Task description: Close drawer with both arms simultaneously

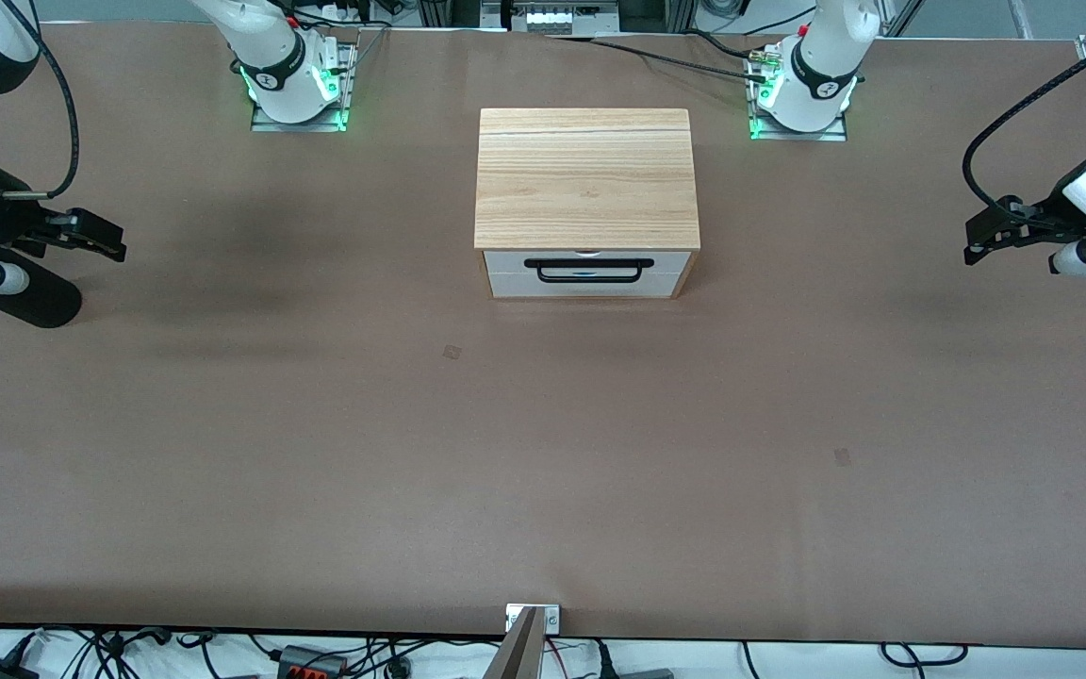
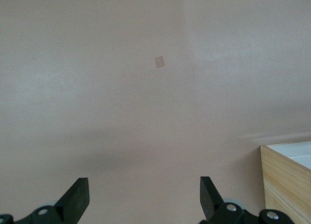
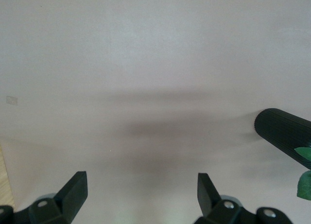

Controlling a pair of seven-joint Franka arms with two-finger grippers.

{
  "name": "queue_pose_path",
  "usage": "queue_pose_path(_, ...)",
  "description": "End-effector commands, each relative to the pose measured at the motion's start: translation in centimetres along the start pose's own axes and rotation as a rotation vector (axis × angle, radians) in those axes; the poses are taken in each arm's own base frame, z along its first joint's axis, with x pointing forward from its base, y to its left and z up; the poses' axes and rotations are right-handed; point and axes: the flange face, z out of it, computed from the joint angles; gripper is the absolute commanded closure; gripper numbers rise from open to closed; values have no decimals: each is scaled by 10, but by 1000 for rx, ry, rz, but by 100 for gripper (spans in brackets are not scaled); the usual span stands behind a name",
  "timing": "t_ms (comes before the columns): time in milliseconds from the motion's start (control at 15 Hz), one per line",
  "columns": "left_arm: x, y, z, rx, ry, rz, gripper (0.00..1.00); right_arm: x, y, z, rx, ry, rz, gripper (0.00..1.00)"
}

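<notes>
Brown worktop [image 1: 317,453] across nearly the whole frame. At upper centre, standing directly on it, a light oak cabinet [image 1: 586,179]. Lower down, two small square marks [image 1: 452,352] on bare surface.

Front cam: high, across the table [image 1: 543,471], facing both bases, whole tabletop in frame. Wrist cams look down past own fingertips at bare tabletop, close range. Left wrist shares the cabinet [image 2: 286,178] corner with front [image 1: 586,179].
</notes>
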Motion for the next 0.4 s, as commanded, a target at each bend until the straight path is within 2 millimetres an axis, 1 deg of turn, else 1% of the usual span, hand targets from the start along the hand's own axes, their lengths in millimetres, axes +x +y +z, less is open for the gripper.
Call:
queue_pose_path(0, -3, 3, -7, -7, 2, 9, 0, -6, -1, -2, 0, 11, 2, 0)
queue_pose_path(333, -3, 2, -7, -7, 0, 8, 0, -7, -1, -3, 0, 11, -5, 0)
